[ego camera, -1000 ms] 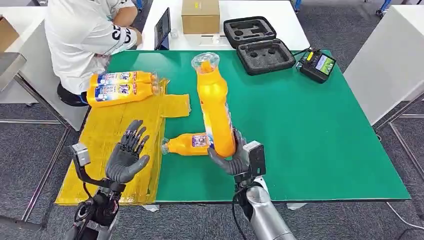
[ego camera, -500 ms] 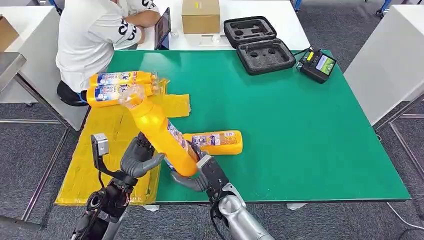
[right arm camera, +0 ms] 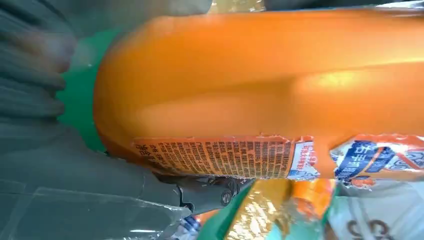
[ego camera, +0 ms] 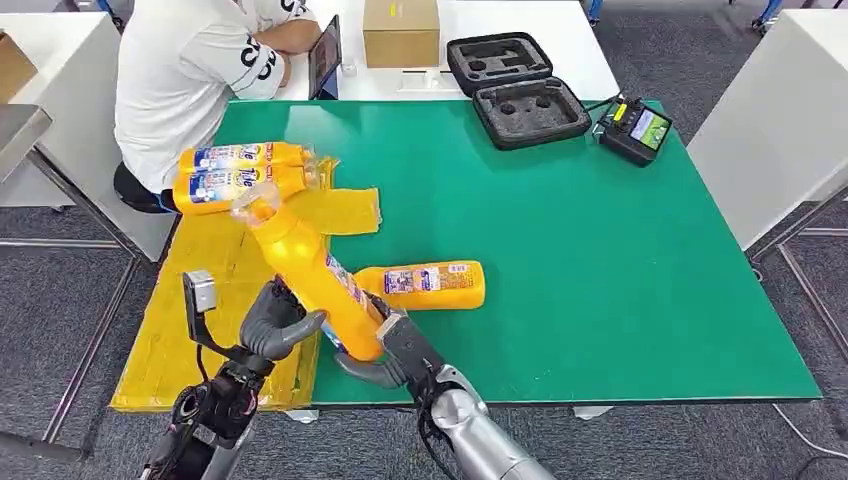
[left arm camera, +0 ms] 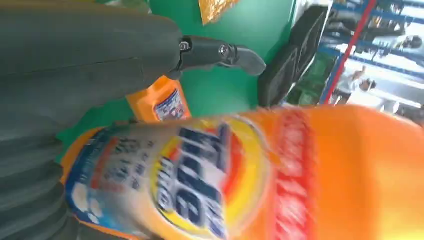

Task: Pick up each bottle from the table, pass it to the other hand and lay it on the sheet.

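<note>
Head view: tall orange plastic bottle (ego camera: pixel 312 275), lower left of centre, tilted, base grasped by right hand (ego camera: pixel 375 355); left hand (ego camera: pixel 275 320) touching its side, grasp uncertain. Second orange bottle (ego camera: pixel 432 284) lying centre on green table (ego camera: pixel 600 260). Two more (ego camera: pixel 238 174) on yellow sheet (ego camera: pixel 215 280), upper left.

Left wrist view: labelled bottle (left arm camera: pixel 260 175) against palm.

Right wrist view: bottle (right arm camera: pixel 260 85) held.

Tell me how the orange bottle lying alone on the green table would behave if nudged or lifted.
The lone orange bottle lies on its side on the green table, so a nudge would probably roll it. Its glossy plastic and label may be slippery. It looks rigid and filled, so likely fairly heavy for its size.
</note>
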You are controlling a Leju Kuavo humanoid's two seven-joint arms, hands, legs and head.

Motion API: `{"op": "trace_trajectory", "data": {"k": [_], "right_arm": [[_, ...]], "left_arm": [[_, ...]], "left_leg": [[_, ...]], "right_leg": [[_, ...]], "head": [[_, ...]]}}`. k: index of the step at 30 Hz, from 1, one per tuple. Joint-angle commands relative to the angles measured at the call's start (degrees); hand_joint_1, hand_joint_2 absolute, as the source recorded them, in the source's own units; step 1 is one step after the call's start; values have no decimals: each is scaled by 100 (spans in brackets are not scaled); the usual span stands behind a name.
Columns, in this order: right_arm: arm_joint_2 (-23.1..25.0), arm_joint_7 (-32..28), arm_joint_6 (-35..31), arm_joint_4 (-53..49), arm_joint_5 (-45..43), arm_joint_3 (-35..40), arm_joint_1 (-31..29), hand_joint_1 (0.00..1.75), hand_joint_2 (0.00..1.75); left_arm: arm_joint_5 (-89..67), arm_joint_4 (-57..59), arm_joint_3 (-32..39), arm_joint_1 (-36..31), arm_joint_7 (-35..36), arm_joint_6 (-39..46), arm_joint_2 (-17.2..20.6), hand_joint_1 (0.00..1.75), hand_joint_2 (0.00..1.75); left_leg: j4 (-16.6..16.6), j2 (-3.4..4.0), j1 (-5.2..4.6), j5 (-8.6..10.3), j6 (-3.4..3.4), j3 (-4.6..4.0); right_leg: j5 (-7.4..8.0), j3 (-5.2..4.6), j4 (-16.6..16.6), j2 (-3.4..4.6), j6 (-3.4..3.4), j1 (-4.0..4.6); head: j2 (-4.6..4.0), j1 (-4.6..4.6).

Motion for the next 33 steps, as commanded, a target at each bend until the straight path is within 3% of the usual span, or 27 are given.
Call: {"op": "trace_trajectory", "data": {"k": [1,21,22,24,25,26,33], "right_arm": [[-11,470,-751,623,317,418,-270,175,175],[38,559,-989,460,444,362,-301,175,175],[44,551,-972,412,438,362,-278,175,175],[44,551,-972,412,438,362,-278,175,175],[40,552,-940,341,441,374,-238,175,175],[39,535,-959,316,469,391,-225,175,175],[54,512,-976,277,497,404,-241,175,175]], "left_arm": [[-249,-346,-103,-152,-6,669,109,0,175],[-203,-236,-546,-274,156,546,106,0,175],[-315,-185,-642,-301,164,566,142,17,175],[-315,-185,-642,-301,164,566,142,17,175],[-348,-123,-650,-309,121,652,124,148,175],[-390,-106,-681,-319,121,652,148,171,175],[-466,-105,-685,-287,74,672,209,175,175]], "left_leg": [[0,-6,7,-8,-6,17],[0,-15,5,-10,-7,27],[1,-15,4,-8,-7,21],[-1,-14,4,-8,-7,24],[-2,-13,2,-4,-5,14],[-2,-15,4,-9,-8,27],[-3,-3,0,-4,-4,13]], "right_leg": [[-8,20,-3,0,-4,6],[-13,31,-1,-7,-5,5],[-11,26,0,-8,-4,4],[-12,27,0,-7,-5,3],[-7,18,-1,-8,-3,2],[-13,31,-2,-8,-5,3],[-5,14,-1,1,-3,0]], "head": [[0,0],[0,2],[0,0],[0,0],[0,2],[0,2],[0,2]]}}
